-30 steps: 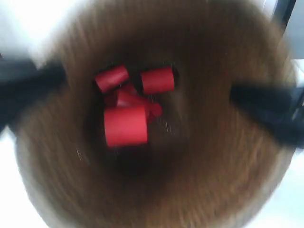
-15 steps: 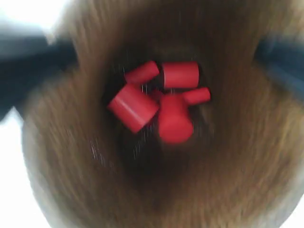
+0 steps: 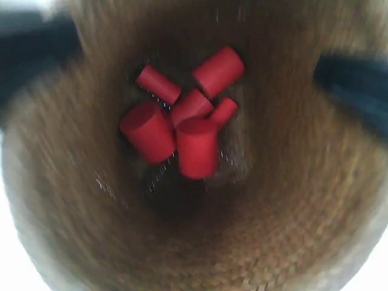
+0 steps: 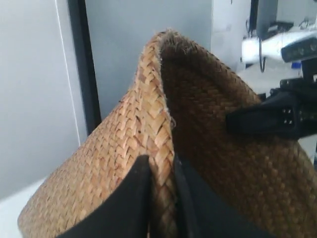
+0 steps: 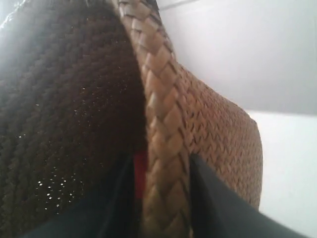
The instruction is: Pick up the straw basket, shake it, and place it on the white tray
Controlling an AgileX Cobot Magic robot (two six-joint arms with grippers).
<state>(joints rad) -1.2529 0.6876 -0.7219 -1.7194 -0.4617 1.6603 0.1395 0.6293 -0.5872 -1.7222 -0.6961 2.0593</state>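
The straw basket [image 3: 291, 212] fills the exterior view, seen from above into its dark inside, blurred and held up off the table. Both arms grip its braided rim on opposite sides. In the left wrist view my left gripper [image 4: 161, 166] is shut on the basket rim [image 4: 156, 124], one finger outside and one inside. In the right wrist view my right gripper [image 5: 161, 166] is shut on the rim [image 5: 158, 99] the same way. The white tray is out of view.
Several red cylinders [image 3: 182, 118] lie loose on the basket's bottom. A dark post [image 4: 84, 64] and a grey wall stand behind the basket in the left wrist view. White table surface [image 5: 292, 163] shows beside the basket in the right wrist view.
The basket has shifted and come closer to the exterior camera. The red cylinders have tumbled into a new spread inside it. Both grippers keep their hold on the rim.
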